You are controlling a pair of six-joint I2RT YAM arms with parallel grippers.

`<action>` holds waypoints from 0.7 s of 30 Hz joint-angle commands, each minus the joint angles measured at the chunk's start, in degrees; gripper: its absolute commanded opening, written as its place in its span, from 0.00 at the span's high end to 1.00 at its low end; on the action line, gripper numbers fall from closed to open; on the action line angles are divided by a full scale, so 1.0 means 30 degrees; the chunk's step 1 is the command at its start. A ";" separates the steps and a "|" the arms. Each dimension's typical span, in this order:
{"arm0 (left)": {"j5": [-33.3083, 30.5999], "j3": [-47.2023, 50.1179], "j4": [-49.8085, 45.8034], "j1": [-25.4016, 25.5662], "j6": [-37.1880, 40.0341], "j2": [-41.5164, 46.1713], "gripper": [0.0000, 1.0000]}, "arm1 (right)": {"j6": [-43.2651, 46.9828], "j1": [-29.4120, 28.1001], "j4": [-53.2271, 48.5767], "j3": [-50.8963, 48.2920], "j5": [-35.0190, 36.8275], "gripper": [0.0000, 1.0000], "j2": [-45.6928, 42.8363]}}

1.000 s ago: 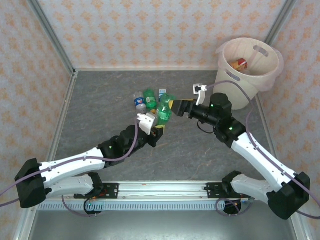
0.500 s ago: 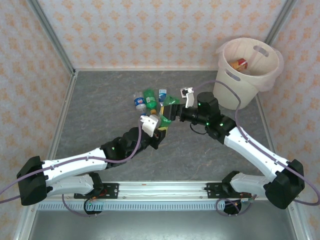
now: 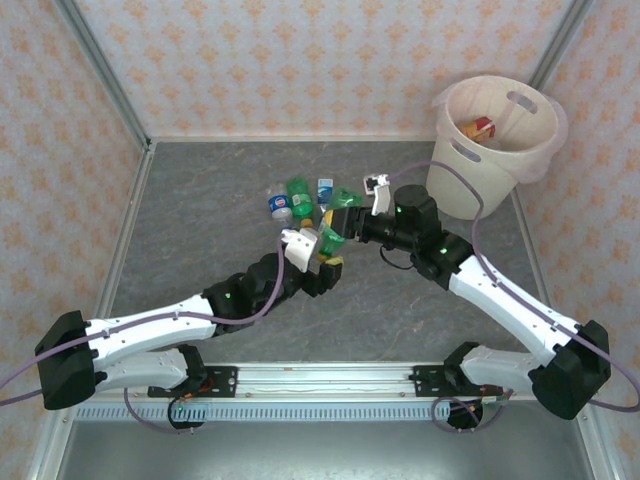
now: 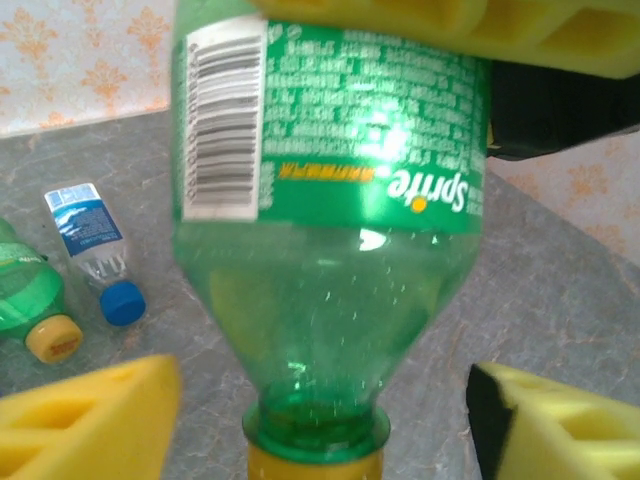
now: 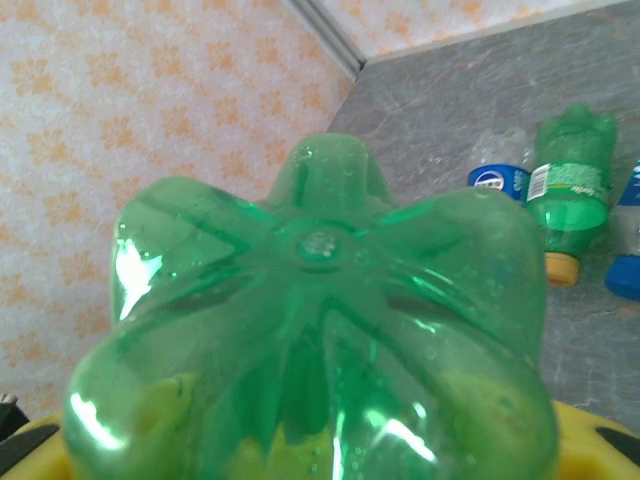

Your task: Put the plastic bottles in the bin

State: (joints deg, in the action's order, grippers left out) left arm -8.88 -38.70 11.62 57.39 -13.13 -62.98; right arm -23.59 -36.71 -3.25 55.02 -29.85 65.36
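- Step in hand: hand-over of green bottle (image 4: pixel 330 200), held above centre of bench (image 3: pixel 200 220).
- Left tool (image 4: pixel 320 428): pads apart, flanking the neck, not touching.
- Right tool (image 3: pixel 340 222): clamped on the bottle's body.
- Bin (image 3: pixel 455 170): far right.
- Next move, as judged: left clears away; right carries bottle over bin rim and lets go.
- Spare bottles (image 3: pixel 292 200): on bench, just beyond.

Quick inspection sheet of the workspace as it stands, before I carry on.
Surface: grey table, flat and dry.
Job's things: green bottle in the air between the arms; loose bottles lying mid-table; bin at far right, coloured items inside.
Clutter: nothing seen.
Grippers: left gripper open, pads clear of the bottle's neck; right gripper clamped on its body.
Cables: purple cables loop along both arms, unsnagged.
Surroundings: patterned walls, metal frame.
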 commanded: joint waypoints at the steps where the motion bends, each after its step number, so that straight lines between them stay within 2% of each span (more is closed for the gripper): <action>1: -0.0578 -0.0196 0.0298 0.0160 -0.0470 0.0909 0.08 | -0.0288 0.0034 0.0025 0.0228 0.2114 0.52 -0.0871; 2: -0.0649 -0.0049 0.0399 0.0152 -0.0692 0.1158 0.02 | -0.0308 0.0069 -0.0163 0.0339 0.2695 0.52 -0.0961; 3: -0.0684 0.0110 0.0513 0.0164 -0.0850 0.1447 0.01 | -0.0308 0.0156 -0.0302 0.0483 0.3296 0.52 -0.1014; 8: -0.0802 0.0948 0.0994 0.0152 -0.1530 0.2674 0.01 | -0.0411 0.1250 -0.1101 0.1375 0.5398 0.52 -0.1046; 15: -0.1216 0.2561 0.1803 0.0157 -0.2331 0.3868 0.01 | -0.0674 0.4222 -0.2199 0.3398 0.7260 0.52 -0.0690; 21: -0.0967 0.3613 0.2494 0.0170 -0.2956 0.4307 0.01 | -0.0708 0.7520 -0.3083 0.6366 0.9161 0.53 0.0329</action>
State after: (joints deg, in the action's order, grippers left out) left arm -11.03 -29.17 15.66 57.39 -20.03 -51.55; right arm -25.08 -17.58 -11.31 69.89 -7.55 65.32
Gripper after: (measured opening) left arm 0.991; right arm 0.488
